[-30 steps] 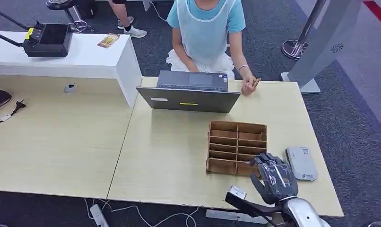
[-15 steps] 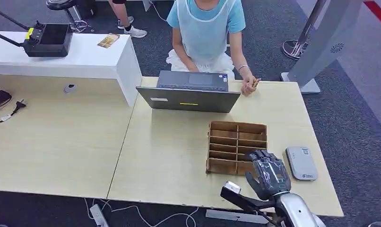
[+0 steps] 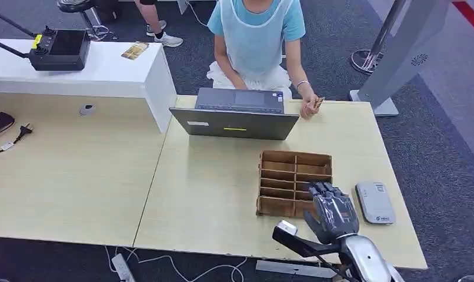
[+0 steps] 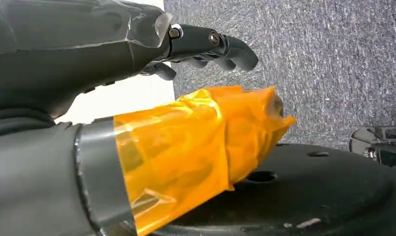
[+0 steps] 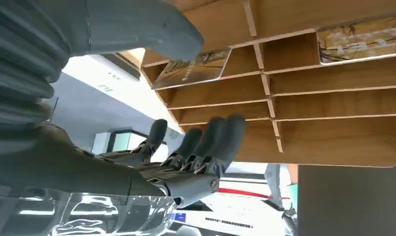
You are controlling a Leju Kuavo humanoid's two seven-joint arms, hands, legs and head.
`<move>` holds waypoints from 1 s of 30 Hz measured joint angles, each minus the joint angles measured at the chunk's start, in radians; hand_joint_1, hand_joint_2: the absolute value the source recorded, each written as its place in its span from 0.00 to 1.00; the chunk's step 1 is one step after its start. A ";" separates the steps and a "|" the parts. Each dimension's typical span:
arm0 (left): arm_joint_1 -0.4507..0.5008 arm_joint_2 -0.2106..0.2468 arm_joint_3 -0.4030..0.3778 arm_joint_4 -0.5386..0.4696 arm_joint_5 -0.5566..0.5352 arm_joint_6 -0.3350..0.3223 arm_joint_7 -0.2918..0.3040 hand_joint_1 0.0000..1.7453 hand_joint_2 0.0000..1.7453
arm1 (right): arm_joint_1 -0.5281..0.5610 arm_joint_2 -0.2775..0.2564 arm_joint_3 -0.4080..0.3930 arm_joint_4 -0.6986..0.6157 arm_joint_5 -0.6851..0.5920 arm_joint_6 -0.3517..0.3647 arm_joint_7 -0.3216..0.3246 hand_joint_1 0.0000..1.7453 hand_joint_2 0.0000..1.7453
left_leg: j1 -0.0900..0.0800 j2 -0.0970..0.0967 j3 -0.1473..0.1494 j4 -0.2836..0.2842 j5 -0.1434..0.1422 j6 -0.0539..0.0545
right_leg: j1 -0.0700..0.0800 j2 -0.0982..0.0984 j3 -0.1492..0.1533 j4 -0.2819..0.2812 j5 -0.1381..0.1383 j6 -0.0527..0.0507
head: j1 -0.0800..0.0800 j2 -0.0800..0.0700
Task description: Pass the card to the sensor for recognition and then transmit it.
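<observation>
Status: early; nothing scanned or handed over yet. My right hand (image 3: 333, 211) hovers at the near right corner of the wooden rack (image 3: 281, 170), fingers (image 5: 206, 142) spread, empty. Card (image 5: 193, 69) sits in a rack slot beside my thumb; contact unclear. Sensor (image 3: 375, 202) right of rack. My left hand (image 4: 137, 44) hangs loosely curled, holding nothing.

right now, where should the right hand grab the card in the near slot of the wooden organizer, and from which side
Take the card by its exposed edge at the open top of its slot, coming straight down from above. It stands between thin dividers of the wooden organizer, so its faces are walled in. A thumb and finger pinch suits it. The right hand hovers over that near corner, fingers apart.
</observation>
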 joint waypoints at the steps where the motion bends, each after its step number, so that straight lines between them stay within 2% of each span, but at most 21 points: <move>1: 0.000 0.000 0.000 0.000 0.000 0.000 0.000 0.00 0.00 | -0.001 0.001 0.000 0.003 0.004 0.000 0.002 0.58 1.00 | 0.000 0.000 0.000 0.000 0.000 0.000 | 0.000 0.000 0.000 0.000 0.000 0.000 | 0.000 0.000; 3: 0.000 0.000 0.000 0.000 -0.002 0.000 0.000 0.00 0.00 | -0.005 0.003 -0.001 0.013 0.008 -0.001 0.012 0.56 1.00 | 0.000 0.000 0.000 0.000 0.000 0.000 | 0.000 0.000 0.000 0.000 0.000 0.000 | 0.000 0.000; 5: 0.000 0.000 0.000 0.000 -0.005 0.000 0.000 0.00 0.00 | -0.007 0.005 -0.004 0.023 0.013 -0.001 0.019 0.59 1.00 | 0.000 0.000 0.000 0.000 0.000 0.000 | 0.000 0.000 0.000 0.000 0.000 0.000 | 0.000 0.000; 6: 0.000 0.000 0.000 0.000 -0.006 0.000 0.000 0.00 0.00 | -0.008 0.005 -0.006 0.028 0.014 -0.001 0.019 0.54 1.00 | 0.000 0.000 0.000 0.000 0.000 0.000 | 0.000 0.000 0.000 0.000 0.000 0.000 | 0.000 0.000; 9: 0.000 0.000 0.000 0.000 -0.008 0.000 0.000 0.00 0.00 | -0.011 0.008 -0.013 0.041 0.014 -0.001 0.023 0.51 1.00 | 0.000 0.000 0.000 0.000 0.000 0.000 | 0.000 0.000 0.000 0.000 0.000 0.000 | 0.000 0.000; 14: 0.000 0.000 0.000 0.000 -0.008 0.000 0.000 0.00 0.00 | -0.011 0.014 -0.021 0.059 0.017 -0.001 0.029 0.52 1.00 | 0.000 0.000 0.000 0.000 0.000 0.000 | 0.000 0.000 0.000 0.000 0.000 0.000 | 0.000 0.000; 20: 0.000 0.000 0.000 0.000 -0.009 -0.001 0.000 0.00 0.00 | -0.011 0.020 -0.030 0.072 0.025 -0.001 0.032 0.60 1.00 | 0.000 0.000 0.000 0.000 0.000 0.000 | 0.000 0.000 0.000 0.000 0.000 0.000 | 0.000 0.000; 24: 0.000 0.000 0.000 0.000 -0.010 -0.001 0.000 0.00 0.00 | -0.010 0.025 -0.039 0.076 0.029 -0.002 0.032 0.71 1.00 | 0.000 0.000 0.000 0.000 0.000 0.000 | 0.000 0.000 0.000 0.000 0.000 0.000 | 0.000 0.000; 30: 0.000 0.000 0.000 0.000 -0.012 -0.001 0.000 0.00 0.00 | -0.010 0.030 -0.045 0.077 0.035 -0.005 0.032 0.72 1.00 | 0.000 0.000 0.000 0.000 0.000 0.000 | 0.000 0.000 0.000 0.000 0.000 0.000 | 0.000 0.000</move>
